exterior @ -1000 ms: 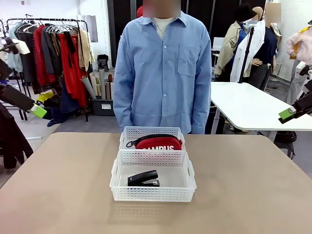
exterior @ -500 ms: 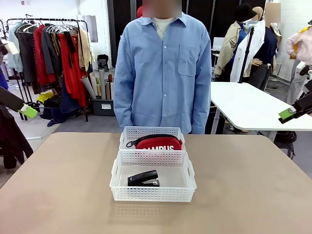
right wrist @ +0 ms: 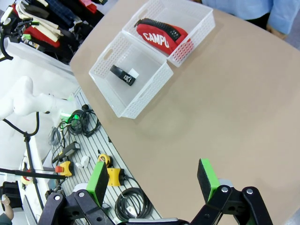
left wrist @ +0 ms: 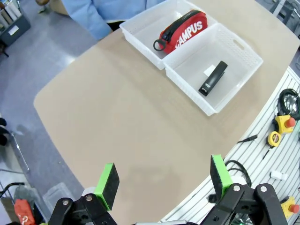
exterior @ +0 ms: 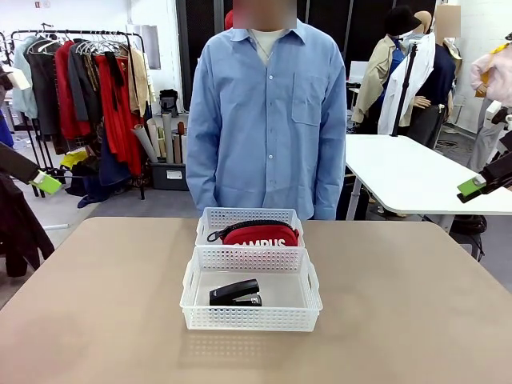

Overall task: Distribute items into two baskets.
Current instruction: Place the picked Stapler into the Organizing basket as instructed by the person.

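Red pouch point(exterior: 261, 235) is held in the far basket point(exterior: 210, 218); stapler point(exterior: 235, 293) is held in the near basket point(exterior: 192, 282), mid-tabletop point(exterior: 96, 304); left pincer point(left wrist: 161, 180) and right pincer point(right wrist: 152, 180) are spread open, empty, well apart from both.

1. Black left gripper point(left wrist: 163, 183) frame, bright green rectangular pads, silver screws at finger joints.
2. Same black-and-green right gripper point(right wrist: 153, 180).
3. Person point(exterior: 267, 112): light blue button-up shirt, chest pocket, pale undershirt.
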Robot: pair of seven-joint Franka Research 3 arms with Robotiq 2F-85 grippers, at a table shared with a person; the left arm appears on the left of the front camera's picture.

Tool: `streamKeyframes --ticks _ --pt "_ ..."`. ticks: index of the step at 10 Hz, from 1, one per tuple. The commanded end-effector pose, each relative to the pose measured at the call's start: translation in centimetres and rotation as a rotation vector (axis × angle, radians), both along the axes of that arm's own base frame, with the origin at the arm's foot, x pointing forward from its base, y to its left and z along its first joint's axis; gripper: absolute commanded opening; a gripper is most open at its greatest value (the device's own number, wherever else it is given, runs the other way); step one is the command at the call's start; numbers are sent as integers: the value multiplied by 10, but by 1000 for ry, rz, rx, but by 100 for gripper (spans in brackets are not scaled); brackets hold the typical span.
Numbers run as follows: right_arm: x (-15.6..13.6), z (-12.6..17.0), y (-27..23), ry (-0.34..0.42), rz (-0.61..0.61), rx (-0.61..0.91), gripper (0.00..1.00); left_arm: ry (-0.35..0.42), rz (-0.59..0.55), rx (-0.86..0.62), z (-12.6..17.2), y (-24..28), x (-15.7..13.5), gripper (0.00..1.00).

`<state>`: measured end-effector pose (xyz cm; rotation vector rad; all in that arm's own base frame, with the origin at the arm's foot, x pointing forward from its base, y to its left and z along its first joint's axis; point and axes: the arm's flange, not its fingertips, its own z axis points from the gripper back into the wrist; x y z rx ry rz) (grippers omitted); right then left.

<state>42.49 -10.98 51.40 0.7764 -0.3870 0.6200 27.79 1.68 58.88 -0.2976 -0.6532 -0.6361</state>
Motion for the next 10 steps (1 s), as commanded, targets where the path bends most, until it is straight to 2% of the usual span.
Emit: streamKeyframes --ticks 1,2,4,6,10 --pt "2 4 1 0 6 -1 100 0 0 0 0 0 0 100" --pt "2 4 1 0 6 -1 100 39 -50 -69 -5 25 6 100" --pt "2 4 1 0 6 -1 100 19 -57 -168 -13 69 6 100" --pt "2 4 1 0 6 -1 100 45 -56 -265 -31 101 12 100" --pt "2 4 1 0 6 -1 100 81 -87 -323 -59 108 26 100"
